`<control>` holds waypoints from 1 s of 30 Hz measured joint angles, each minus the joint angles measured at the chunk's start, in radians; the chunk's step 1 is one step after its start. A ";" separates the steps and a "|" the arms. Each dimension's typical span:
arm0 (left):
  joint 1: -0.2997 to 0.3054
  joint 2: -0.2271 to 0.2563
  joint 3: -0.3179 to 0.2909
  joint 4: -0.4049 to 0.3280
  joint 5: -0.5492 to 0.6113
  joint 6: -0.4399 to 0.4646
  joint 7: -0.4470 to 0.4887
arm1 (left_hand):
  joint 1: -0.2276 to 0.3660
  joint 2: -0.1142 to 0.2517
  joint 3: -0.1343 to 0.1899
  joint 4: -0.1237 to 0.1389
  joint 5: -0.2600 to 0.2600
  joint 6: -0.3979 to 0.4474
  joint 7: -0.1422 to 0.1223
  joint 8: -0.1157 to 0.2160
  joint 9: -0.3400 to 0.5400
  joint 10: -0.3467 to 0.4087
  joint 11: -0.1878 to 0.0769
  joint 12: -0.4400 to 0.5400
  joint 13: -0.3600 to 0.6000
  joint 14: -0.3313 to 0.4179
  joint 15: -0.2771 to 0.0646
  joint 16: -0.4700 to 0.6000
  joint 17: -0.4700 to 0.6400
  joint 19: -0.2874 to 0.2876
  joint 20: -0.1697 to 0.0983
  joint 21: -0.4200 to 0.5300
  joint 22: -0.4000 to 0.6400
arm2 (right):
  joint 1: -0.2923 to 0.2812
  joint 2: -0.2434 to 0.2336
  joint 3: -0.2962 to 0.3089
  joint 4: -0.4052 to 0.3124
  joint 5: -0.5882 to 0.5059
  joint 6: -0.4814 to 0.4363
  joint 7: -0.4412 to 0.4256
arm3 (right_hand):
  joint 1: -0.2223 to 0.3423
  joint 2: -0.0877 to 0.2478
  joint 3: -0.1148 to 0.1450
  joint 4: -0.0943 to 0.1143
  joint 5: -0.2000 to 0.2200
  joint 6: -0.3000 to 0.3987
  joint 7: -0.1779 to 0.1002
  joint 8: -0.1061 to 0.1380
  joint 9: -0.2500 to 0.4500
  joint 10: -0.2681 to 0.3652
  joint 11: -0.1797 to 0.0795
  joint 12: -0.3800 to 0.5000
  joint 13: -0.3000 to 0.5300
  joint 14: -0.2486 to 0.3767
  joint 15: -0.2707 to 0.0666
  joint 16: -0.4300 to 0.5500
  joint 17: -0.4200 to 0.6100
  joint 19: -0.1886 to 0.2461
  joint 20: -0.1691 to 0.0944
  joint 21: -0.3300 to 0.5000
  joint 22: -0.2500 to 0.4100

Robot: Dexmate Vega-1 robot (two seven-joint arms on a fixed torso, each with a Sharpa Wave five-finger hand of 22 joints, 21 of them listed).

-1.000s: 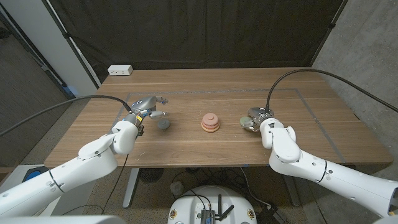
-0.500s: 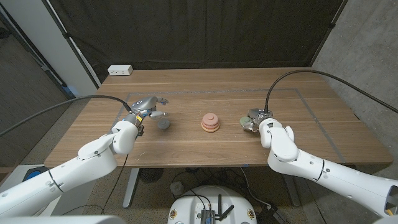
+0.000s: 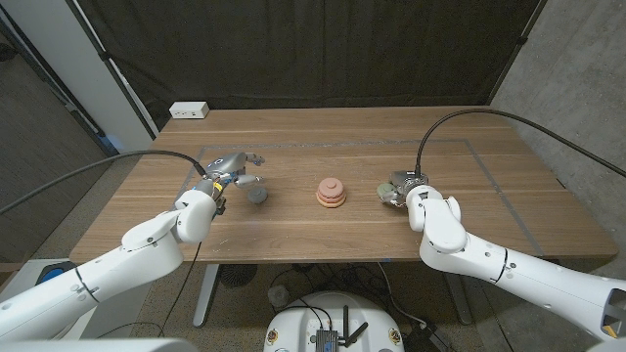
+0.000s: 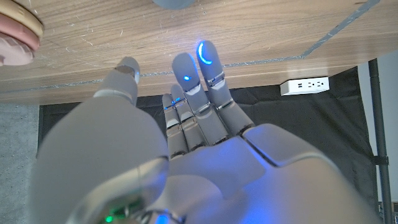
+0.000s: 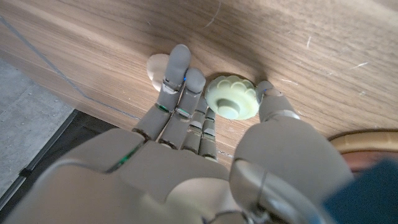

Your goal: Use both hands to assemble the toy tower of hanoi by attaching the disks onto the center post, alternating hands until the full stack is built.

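The partly built tower (image 3: pixel 331 192) stands mid-table, pink and orange disks on a tan base; it also shows as the tower (image 4: pixel 15 37) and as its base (image 5: pixel 367 144). A grey disk (image 3: pixel 257 195) lies on the wood just right of my left hand (image 3: pixel 233 168), whose fingers are spread and hold nothing; the grey disk (image 4: pixel 176 3) is nearer me than my left hand (image 4: pixel 186 124). My right hand (image 3: pixel 401 188) pinches a pale green scalloped disk (image 5: pixel 232 99) between thumb and fingers, low over the table. A cream disk (image 5: pixel 157 67) lies just past those fingers.
A white power strip (image 3: pixel 189 110) lies at the table's far left corner, also seen as the power strip (image 4: pixel 303 85). A thin taped outline (image 3: pixel 484 161) runs across the tabletop. Black cables trail from both wrists. A dark curtain hangs behind the table.
My right hand with the green disk has stayed about where it was. My left hand has barely moved.
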 measured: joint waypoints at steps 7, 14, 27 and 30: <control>0.007 0.001 -0.004 0.001 -0.005 -0.002 0.004 | 0.000 0.008 0.002 0.002 0.002 0.005 -0.005 0.000 0.000 0.000 0.000 0.000 0.000 0.000 0.000 0.000 0.000 0.000 0.000 0.000 0.000 | -0.010 0.006 0.004 0.000 0.003 -0.008 -0.020 | 0.020 0.020 0.009 -0.009 0.002 0.056 -0.012 0.019 -0.009 0.067 -0.013 0.016 0.007 0.058 -0.016 0.045 0.056 0.044 -0.013 0.020 0.015; 0.015 0.003 -0.009 0.000 -0.008 -0.002 0.010 | 0.000 0.008 0.005 0.000 0.004 0.009 -0.001 0.000 0.000 0.009 -0.001 0.000 0.004 0.000 0.000 0.000 0.003 0.000 0.000 0.000 0.000 | -0.038 0.009 0.033 -0.002 0.038 0.010 -0.084 | 0.040 0.039 0.035 -0.013 0.007 0.120 -0.030 0.039 -0.016 0.119 -0.027 0.027 0.012 0.115 -0.038 0.087 0.114 0.092 -0.029 0.027 0.026; 0.025 0.006 -0.016 -0.009 -0.010 0.004 0.018 | 0.000 0.008 0.014 0.000 0.004 0.015 -0.004 0.000 0.005 0.011 0.000 0.000 0.005 0.000 0.000 0.000 0.005 0.000 0.000 -0.004 0.000 | -0.071 0.005 0.070 -0.009 0.103 0.051 -0.188 | 0.047 0.033 0.053 -0.017 0.020 0.161 -0.028 0.058 -0.018 0.164 -0.018 0.028 0.014 0.172 -0.060 0.129 0.140 0.148 -0.045 0.035 0.048; 0.026 0.006 -0.016 -0.010 -0.011 0.004 0.018 | 0.000 0.008 0.014 0.000 0.004 0.015 -0.004 0.000 0.005 0.011 0.000 0.000 0.005 0.000 0.000 0.000 0.005 0.000 0.000 -0.004 0.000 | -0.074 0.003 0.074 -0.012 0.109 0.054 -0.199 | 0.047 0.033 0.057 -0.021 0.020 0.166 -0.022 0.060 -0.019 0.171 -0.011 0.027 0.014 0.179 -0.066 0.137 0.140 0.153 -0.048 0.035 0.052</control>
